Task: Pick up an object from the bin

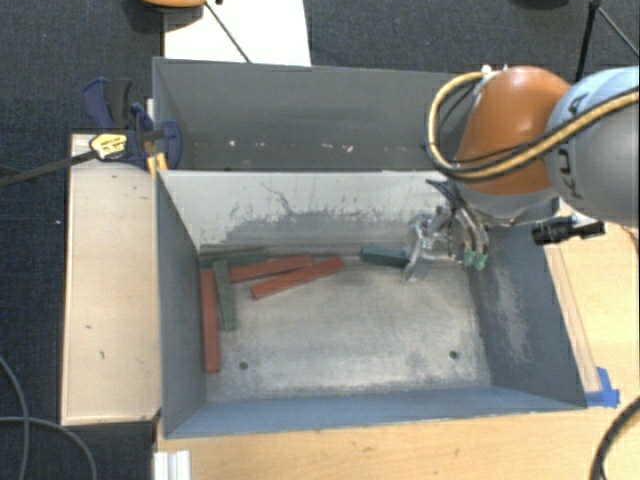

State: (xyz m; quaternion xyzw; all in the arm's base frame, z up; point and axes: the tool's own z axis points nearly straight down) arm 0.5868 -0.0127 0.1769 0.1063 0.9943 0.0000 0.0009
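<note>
My gripper [412,264] hangs low in the bin near the back wall, right of the middle. Its tip meets the right end of a short dark green bar [381,258], which points left from it along the foot of the back wall. Whether the bar is gripped or only touched is hidden by the gripper's body. The nearest other thing is a red bar [296,280], lying slanted a little way to the left.
At the bin's back left lie a second red bar [283,266], a long red bar [210,326] along the left wall, and two grey-green bars [225,300] [234,257]. The arm with its orange cover and cables overhangs the right back corner.
</note>
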